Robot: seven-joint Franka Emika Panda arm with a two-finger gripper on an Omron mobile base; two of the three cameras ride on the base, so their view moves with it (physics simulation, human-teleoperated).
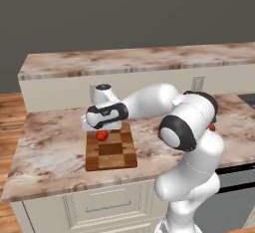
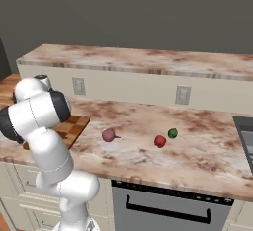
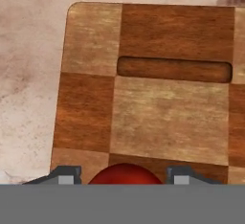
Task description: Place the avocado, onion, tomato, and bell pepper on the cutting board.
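Note:
The tomato, a glossy red ball, sits between the fingers of my gripper just over the far end of the cutting board. In the hand view the tomato fills the gap in my gripper, with the board's checkered wood and its handle slot beyond. Further right on the counter lie the purple-pink onion, the red bell pepper and the dark green avocado. The arm covers most of the board in the right base view.
A raised back ledge with wall outlets runs behind the marble counter. A dark inset lies at the counter's far right, with an oven front below. Bare counter lies between the board and the onion.

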